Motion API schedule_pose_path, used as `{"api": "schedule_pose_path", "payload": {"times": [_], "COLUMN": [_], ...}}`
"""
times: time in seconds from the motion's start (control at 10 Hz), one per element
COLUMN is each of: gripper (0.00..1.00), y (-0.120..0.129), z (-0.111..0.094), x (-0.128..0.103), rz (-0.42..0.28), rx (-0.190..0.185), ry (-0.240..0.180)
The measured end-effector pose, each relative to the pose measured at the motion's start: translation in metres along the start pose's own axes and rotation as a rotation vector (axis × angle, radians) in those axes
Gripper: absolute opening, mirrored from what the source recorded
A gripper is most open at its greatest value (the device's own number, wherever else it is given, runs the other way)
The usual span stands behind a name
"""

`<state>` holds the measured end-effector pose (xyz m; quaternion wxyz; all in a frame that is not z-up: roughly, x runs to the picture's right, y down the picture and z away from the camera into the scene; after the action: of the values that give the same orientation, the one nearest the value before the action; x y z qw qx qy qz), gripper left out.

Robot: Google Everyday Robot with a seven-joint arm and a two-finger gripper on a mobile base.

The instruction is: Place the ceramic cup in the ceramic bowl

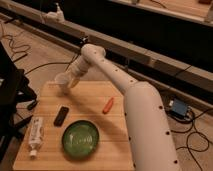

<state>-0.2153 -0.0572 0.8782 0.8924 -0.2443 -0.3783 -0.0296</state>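
I can read no writing on any item. Count on the wooden table:
- one ceramic cup
- one ceramic bowl
- one white tube bottle
- one black bar
- one orange stick

The gripper is just above the ceramic cup at the table's far left corner, well apart from the ceramic bowl.

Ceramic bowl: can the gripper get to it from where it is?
Probably yes. The gripper is at the ceramic cup by the far corner of the table; the ceramic bowl sits uncovered nearer the front. Only a flat black object lies between, low down.
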Motion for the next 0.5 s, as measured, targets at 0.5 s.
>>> {"api": "schedule_pose_path", "payload": {"times": [0.5], "gripper": [0.63], "y": [-0.008], "z": [0.024], "x": [-0.006], "rz": [-0.014], "rx": [-0.038], "ry": [-0.024]}}
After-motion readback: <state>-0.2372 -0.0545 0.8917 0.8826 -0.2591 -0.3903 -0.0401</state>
